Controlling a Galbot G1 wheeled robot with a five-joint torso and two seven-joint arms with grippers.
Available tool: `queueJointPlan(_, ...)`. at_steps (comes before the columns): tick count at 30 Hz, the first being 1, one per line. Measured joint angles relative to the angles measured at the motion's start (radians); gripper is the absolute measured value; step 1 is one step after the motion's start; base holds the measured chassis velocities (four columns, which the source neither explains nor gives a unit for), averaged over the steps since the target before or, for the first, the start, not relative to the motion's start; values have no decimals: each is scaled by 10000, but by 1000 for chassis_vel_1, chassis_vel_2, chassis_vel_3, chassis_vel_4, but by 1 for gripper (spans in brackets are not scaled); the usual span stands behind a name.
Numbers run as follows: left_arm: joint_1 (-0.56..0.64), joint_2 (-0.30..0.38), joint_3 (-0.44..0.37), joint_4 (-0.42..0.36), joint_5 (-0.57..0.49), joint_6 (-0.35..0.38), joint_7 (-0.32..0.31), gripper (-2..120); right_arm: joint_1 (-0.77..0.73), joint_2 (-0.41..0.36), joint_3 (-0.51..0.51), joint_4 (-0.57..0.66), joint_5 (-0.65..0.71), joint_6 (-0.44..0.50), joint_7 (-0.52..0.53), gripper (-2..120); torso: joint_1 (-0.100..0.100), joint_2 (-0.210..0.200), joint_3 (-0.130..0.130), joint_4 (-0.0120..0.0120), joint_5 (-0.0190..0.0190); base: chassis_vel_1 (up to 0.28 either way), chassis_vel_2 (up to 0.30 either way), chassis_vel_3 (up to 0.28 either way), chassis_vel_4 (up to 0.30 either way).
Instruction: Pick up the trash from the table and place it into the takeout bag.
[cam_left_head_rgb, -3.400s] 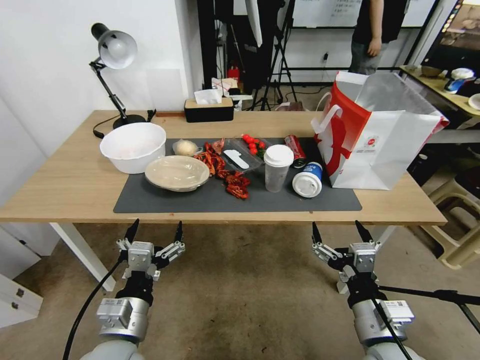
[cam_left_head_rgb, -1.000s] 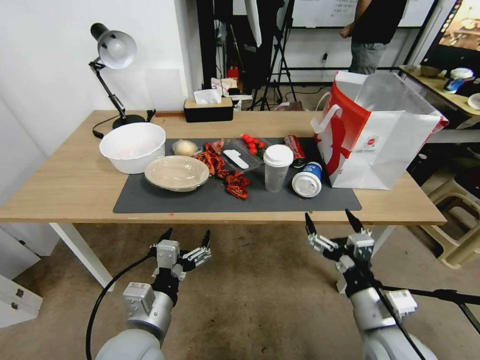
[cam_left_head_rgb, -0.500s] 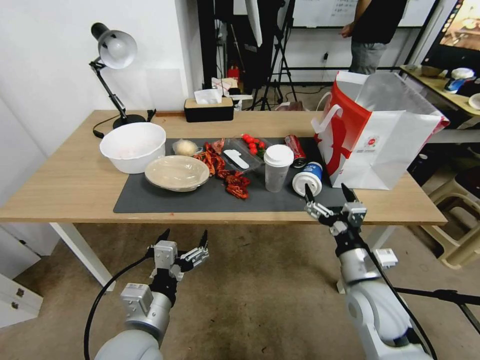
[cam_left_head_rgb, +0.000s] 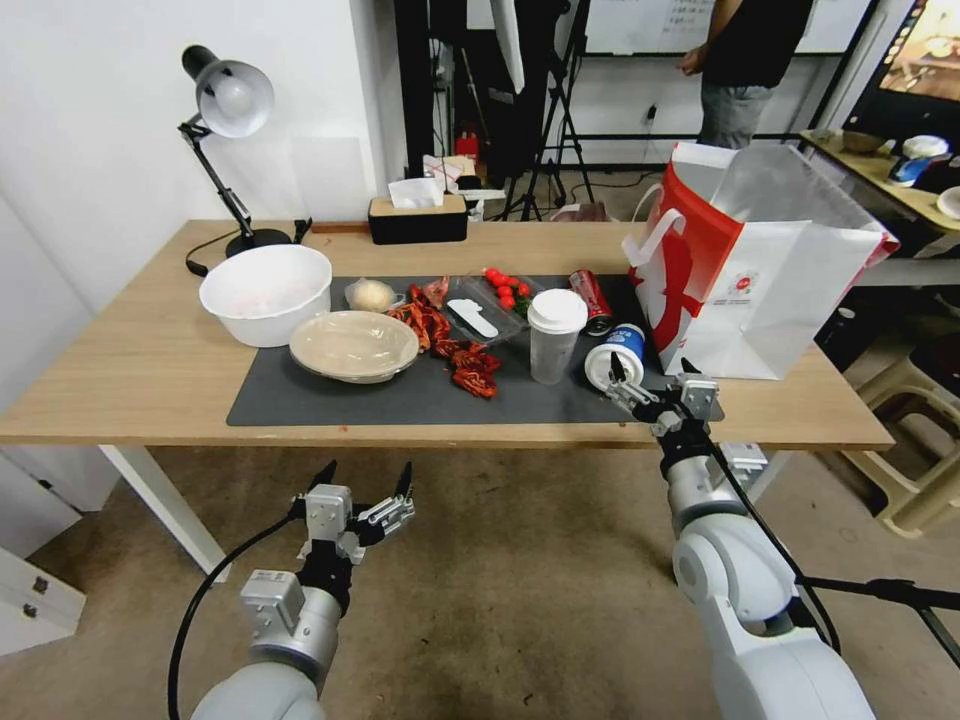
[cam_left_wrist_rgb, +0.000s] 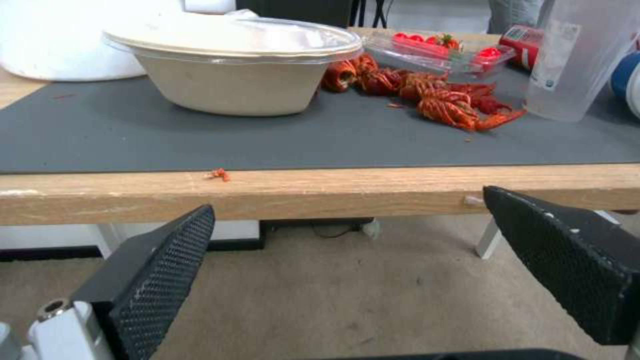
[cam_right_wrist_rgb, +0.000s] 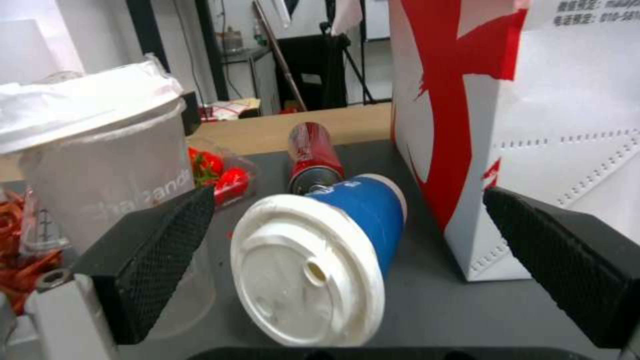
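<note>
The blue-white paper cup (cam_left_head_rgb: 617, 361) lies on its side on the dark grey mat (cam_left_head_rgb: 340, 404), its white lid facing the near table edge; in the right wrist view (cam_right_wrist_rgb: 320, 260) it sits between the two spread pads. The right gripper (cam_left_head_rgb: 652, 385) hovers over the near edge of the table (cam_left_head_rgb: 130, 370), just in front of that cup, fingers wide apart and holding nothing. Behind the cup lies the red soda can (cam_left_head_rgb: 591, 299), its near end partly cut off from the wrist camera by the cup's body. The clear cup with white lid (cam_left_head_rgb: 554, 335) stands upright just beside the paper cup. The takeout bag (cam_left_head_rgb: 760, 280) stands on the table on the robot's right, close to the paper cup; its inside is hard to make out. Farther left lie red shell leftovers (cam_left_head_rgb: 450, 345), a clear tray of tomatoes (cam_left_head_rgb: 490, 300), the beige lidded bowl (cam_left_head_rgb: 354, 346), a small clear tub (cam_left_head_rgb: 371, 295) and a white bowl (cam_left_head_rgb: 266, 293). The left gripper (cam_left_head_rgb: 363, 490) hangs below the table's near edge, fingers wide, empty.
</note>
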Motion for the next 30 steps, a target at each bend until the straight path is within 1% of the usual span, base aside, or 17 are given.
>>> queueJointPlan(8, 3, -6, -33, 70, 3, -73, -1, 100, 595, -1, -360, -283, 176, -645, 460, 100, 1, 0, 0, 1, 0, 0, 0, 0, 0)
queueJointPlan(14, 6, -8, -38, 80, 3, -84, -1, 100, 667, 5, -395, -313, 214, -735, 525, 100, 1, 0, 0, 0, 1, 0, 0, 0, 0)
queueJointPlan(20, 19, -29, -48, 130, 8, -131, -13, 100, 979, 46, -564, -484, 304, -1122, 814, 100, 1, 0, -1, 0, 1, 0, 0, 0, 0)
queueJointPlan(30, 29, -53, -50, 159, 15, -160, -21, 100, 1214, 142, -692, -671, 362, -1482, 1136, 100, 1, 0, -1, 0, 1, 0, 0, 0, 0)
